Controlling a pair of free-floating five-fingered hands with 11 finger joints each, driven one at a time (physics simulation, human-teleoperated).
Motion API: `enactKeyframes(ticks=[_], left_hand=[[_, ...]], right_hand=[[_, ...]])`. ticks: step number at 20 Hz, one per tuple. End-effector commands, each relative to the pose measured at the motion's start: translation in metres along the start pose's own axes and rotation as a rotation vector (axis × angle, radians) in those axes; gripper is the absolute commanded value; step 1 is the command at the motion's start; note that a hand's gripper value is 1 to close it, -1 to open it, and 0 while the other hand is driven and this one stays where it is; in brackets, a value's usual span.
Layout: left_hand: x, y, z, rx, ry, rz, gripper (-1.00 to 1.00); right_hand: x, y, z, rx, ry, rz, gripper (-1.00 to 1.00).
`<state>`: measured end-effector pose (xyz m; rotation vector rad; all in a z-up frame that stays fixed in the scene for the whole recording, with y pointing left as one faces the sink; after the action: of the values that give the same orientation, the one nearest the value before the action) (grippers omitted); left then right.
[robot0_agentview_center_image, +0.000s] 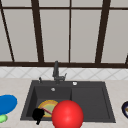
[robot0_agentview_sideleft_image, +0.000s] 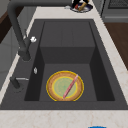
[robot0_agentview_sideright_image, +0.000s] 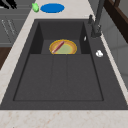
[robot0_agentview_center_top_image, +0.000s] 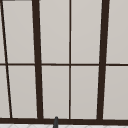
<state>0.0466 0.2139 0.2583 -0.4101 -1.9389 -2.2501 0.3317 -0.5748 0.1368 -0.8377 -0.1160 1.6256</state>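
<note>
One dark sink (robot0_agentview_center_image: 90, 100), pale counter (robot0_agentview_center_image: 15, 85), window (robot0_agentview_center_image: 70, 32)

No readable text, labels, brands or numbers appear anywhere here.

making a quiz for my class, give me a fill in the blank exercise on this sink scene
1. The yellow-rimmed plate lies in the ____ basin of the sink.
2. Across the plate lies a pink ____.
3. On the counter left of the sink lies a flat ____ plate, with a small green thing beside it.
4. In the front view the left hand shows at the sink's front rim, beside a big ____ ball.

Missing words: deep; stick; blue; red
</note>
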Motion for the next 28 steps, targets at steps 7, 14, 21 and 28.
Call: enactKeyframes(ticks=[7, 14, 21, 28], left_hand=[[0.000, 0.000, 0.000, 0.000, 0.000, 0.000, 0.00], [0.000, 0.000, 0.000, 0.000, 0.000, 0.000, 0.00], [0.000, 0.000, 0.000, 0.000, 0.000, 0.000, 0.00], [0.000, 0.000, 0.000, 0.000, 0.000, 0.000, 0.00]], right_hand=[[-0.009, -0.007, -0.007, 0.022, -0.058, 0.008, -1.00], [-0.008, -0.016, -0.009, 0.037, -0.049, 0.098, 1.00], [-0.018, -0.016, -0.010, 0.054, 0.047, 0.161, 1.00], [-0.029, 0.002, -0.023, -0.039, 0.044, 0.179, -1.00]])
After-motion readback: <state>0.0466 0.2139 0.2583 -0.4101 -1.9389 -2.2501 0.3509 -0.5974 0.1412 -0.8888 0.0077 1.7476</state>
